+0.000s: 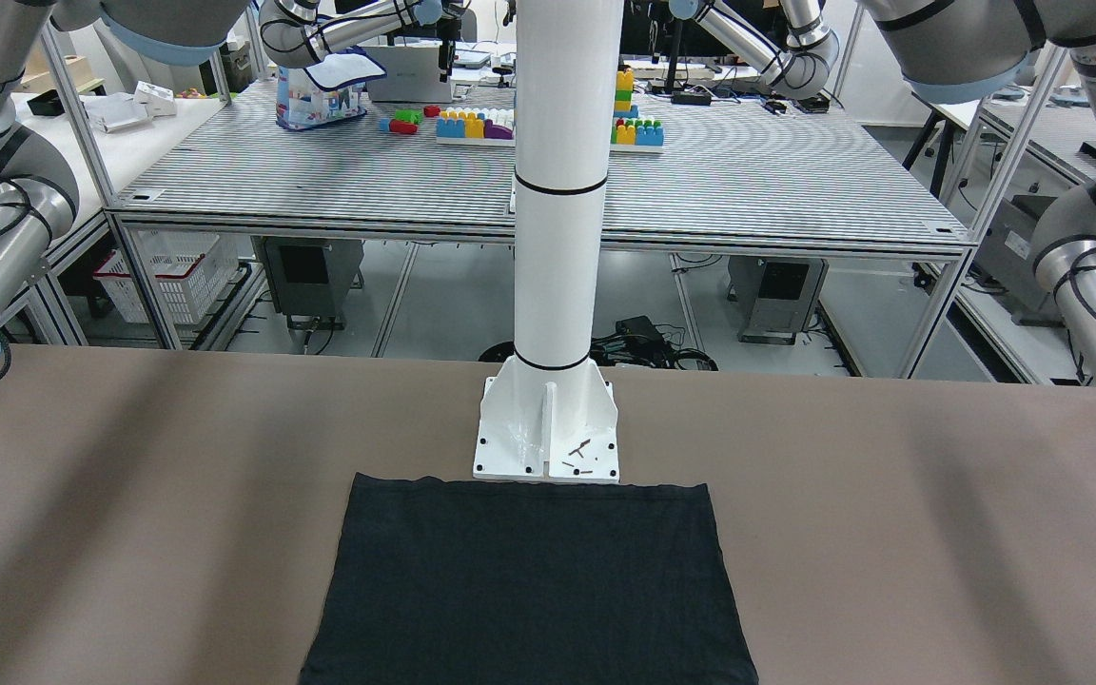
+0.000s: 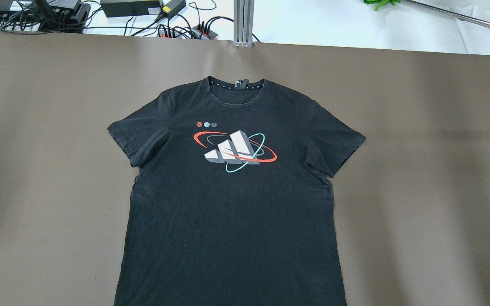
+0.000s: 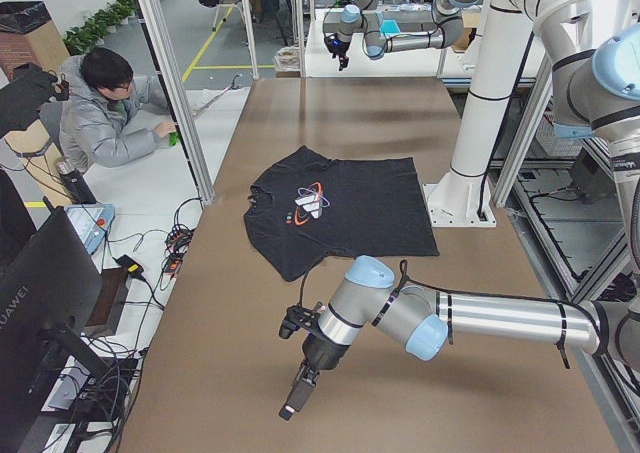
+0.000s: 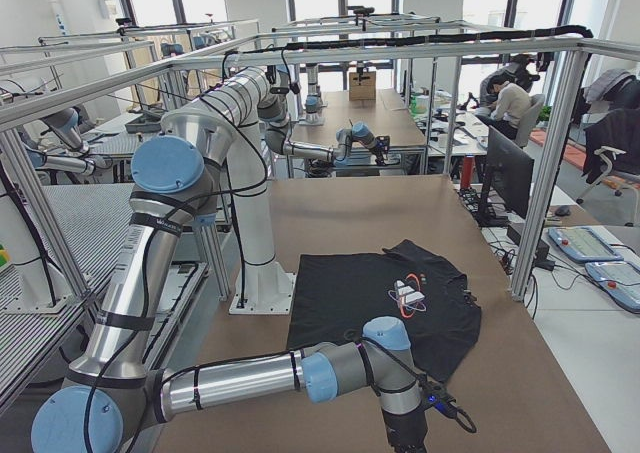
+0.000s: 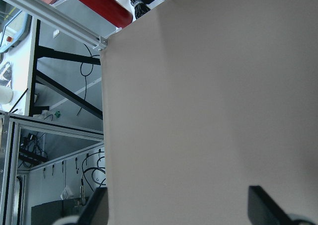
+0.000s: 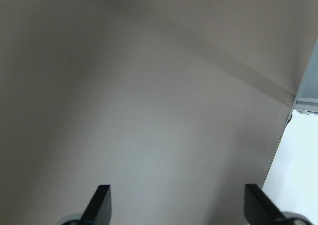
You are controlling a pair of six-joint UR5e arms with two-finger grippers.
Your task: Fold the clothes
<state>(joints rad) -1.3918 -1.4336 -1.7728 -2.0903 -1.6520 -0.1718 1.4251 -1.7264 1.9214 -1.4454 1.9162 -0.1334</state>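
Black shirt [image 2: 232,204] lies flat, print up, mid tabletop [image 2: 419,170], hem toward the robot-side edge. No fold started. Left hand [image 5: 179,204] and right hand [image 6: 178,199] both gape wide, empty, well apart from it. Next, you likely bring them to the sleeves [image 2: 141,138].

The left arm [image 3: 500,316] is built of silver-grey metal tubes joined by rounded housings. The housings are closed with pale blue caps [image 3: 425,338], thin black rings mark the tube ends, and a thin black cable [image 3: 305,288] runs at the wrist. The left gripper [image 5: 179,212] has flat black fingers [image 5: 99,211]. The right arm [image 4: 240,381] has the same silver tubes, blue caps and black rings, and the right gripper [image 6: 179,205] has matching black fingers [image 6: 101,202]. The stand is a glossy white round column [image 1: 559,238] banded with thin black lines. Its white gusseted base plate [image 1: 510,447] has dark screws at the corners.
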